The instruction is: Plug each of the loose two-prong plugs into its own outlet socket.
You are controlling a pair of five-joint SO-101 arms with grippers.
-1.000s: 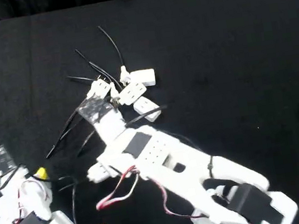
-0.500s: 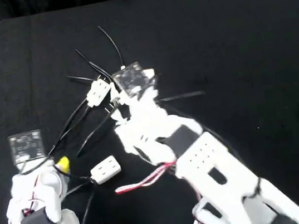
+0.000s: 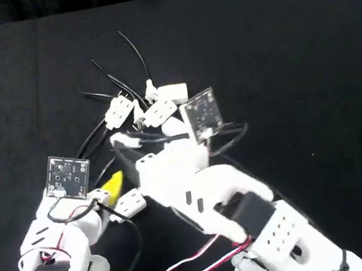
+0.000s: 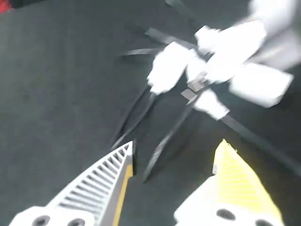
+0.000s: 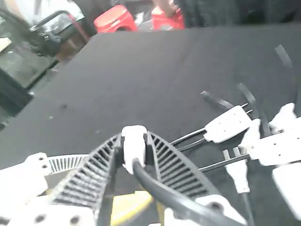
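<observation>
My right gripper (image 5: 134, 150) is shut on a white two-prong plug (image 5: 133, 147) whose black cable trails back under it. From above, this gripper (image 3: 125, 145) holds the plug (image 3: 120, 142) just short of the cluster of white outlet blocks (image 3: 173, 93). Another loose plug (image 3: 119, 110) lies close to the blocks and appears again as a plug (image 5: 228, 123) past the held one. My left gripper (image 4: 174, 160) is open, with its yellow finger (image 3: 111, 185) beside a separate white outlet block (image 3: 131, 202). The cluster (image 4: 235, 52) lies ahead of it.
Black cables (image 3: 93, 138) fan out from the cluster across the black table (image 3: 292, 57). The right arm's white body (image 3: 202, 187) lies over the middle front. Red stools (image 5: 115, 16) stand beyond the far edge.
My right arm has risen and turned with the plug in its grip. My left arm has pushed forward toward the cluster, near the separate outlet block.
</observation>
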